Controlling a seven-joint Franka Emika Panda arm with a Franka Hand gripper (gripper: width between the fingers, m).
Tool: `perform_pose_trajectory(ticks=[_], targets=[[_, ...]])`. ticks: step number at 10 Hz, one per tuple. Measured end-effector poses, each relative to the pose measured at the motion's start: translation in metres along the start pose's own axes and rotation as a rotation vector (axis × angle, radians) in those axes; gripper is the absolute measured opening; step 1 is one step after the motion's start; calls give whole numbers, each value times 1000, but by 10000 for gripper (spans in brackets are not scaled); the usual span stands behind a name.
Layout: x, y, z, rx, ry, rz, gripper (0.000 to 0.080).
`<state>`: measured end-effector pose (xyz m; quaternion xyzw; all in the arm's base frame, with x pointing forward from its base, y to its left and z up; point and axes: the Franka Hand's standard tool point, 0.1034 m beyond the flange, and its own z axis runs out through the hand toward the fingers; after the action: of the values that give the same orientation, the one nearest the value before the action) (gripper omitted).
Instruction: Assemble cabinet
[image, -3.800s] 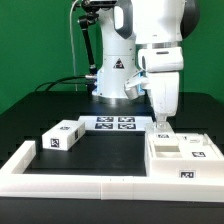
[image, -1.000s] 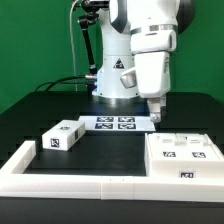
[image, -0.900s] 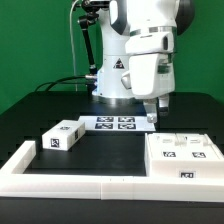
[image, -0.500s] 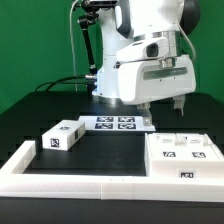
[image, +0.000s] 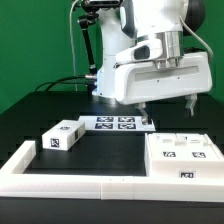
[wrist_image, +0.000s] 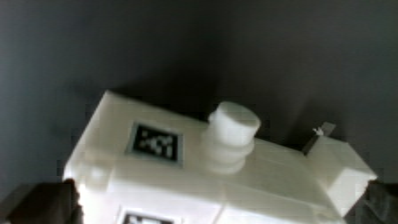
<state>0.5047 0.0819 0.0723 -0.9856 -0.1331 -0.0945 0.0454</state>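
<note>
Gripper (image: 167, 104): fingers look spread, nothing between them. The hand is turned broadside and hangs clear above the table. The cabinet (image: 180, 156) sits below at the exterior view's right, butted against the border rail (image: 80, 182); I judge the rail stops it sliding. The wrist view shows its tagged face and a stub peg (wrist_image: 233, 125). The small tagged block (image: 62, 136) lies well apart.

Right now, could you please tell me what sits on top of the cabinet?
On top of the cabinet show square tags and low raised parts; its inside is hidden.
</note>
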Motion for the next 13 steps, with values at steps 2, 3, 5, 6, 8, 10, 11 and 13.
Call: perform_pose_trajectory(ticks=[2, 3, 5, 6, 8, 10, 11, 13], targets=[[-3, -7, 5, -7, -12, 166, 797], [-6, -7, 7, -6, -18, 212, 797], [-5, -9, 7, 2, -17, 292, 797], [-5, -9, 7, 3, -17, 282, 797], [-9, -5, 14, 3, -27, 268, 797], [-13, -5, 28, 9, -26, 273, 797], [-15, -7, 34, 13, -26, 274, 797], [-17, -11, 50, 22, -27, 275, 797]])
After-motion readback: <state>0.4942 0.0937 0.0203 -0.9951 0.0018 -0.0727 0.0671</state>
